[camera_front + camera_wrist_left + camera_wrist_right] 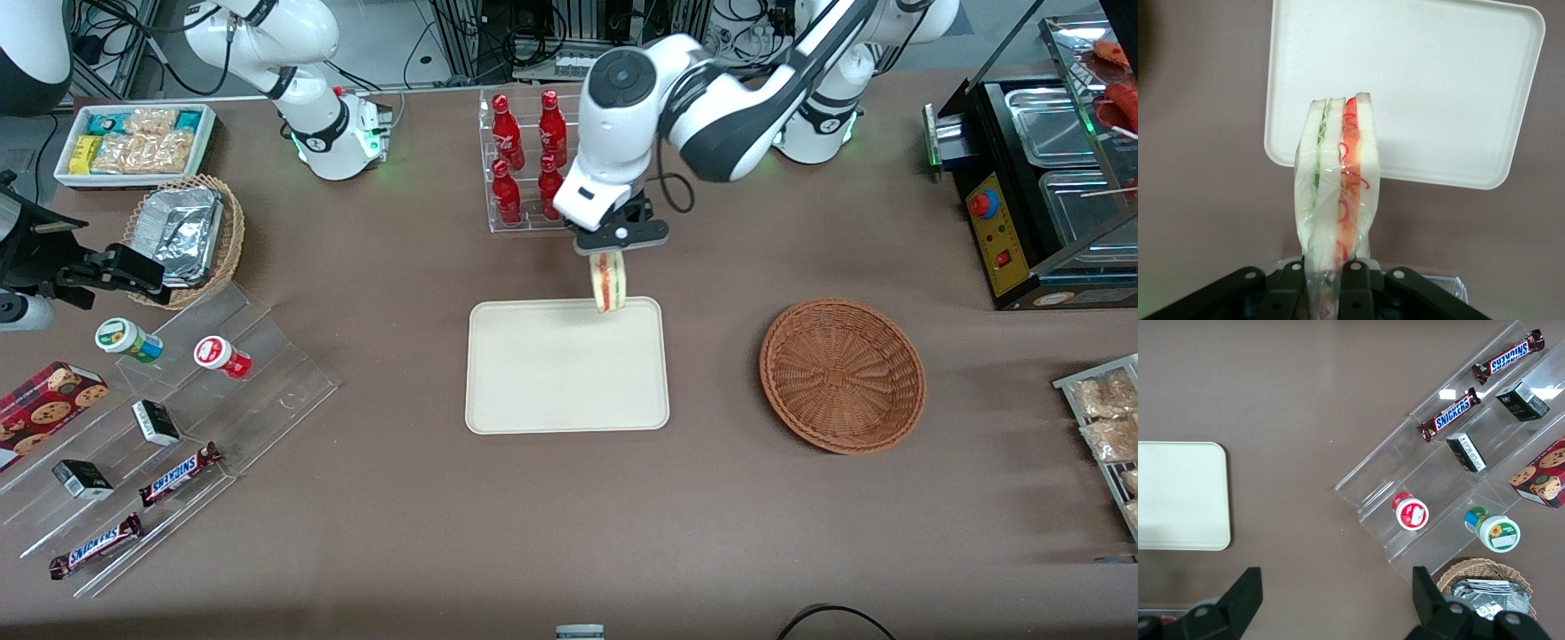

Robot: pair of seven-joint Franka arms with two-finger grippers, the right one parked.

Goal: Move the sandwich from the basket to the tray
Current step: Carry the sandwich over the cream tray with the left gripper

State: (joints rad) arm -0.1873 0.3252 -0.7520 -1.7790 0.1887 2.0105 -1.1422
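Now carrying: gripper (612, 252) clamped on the sandwich (609, 281), hanging at centre frame over the tray (533, 400)'s upper right corner, well apart from the emptied basket (842, 373) at right. Next up, probably: shift toward tray middle, lower, release.

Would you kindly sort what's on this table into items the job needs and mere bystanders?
Needed:
wrapped triangular white-bread sandwich, clamped in the left gripper above the tray's edge
flat cream rectangular tray
round reddish-brown wicker basket

Bystanders:
red bottles
Snickers bars
tan basket of foil containers
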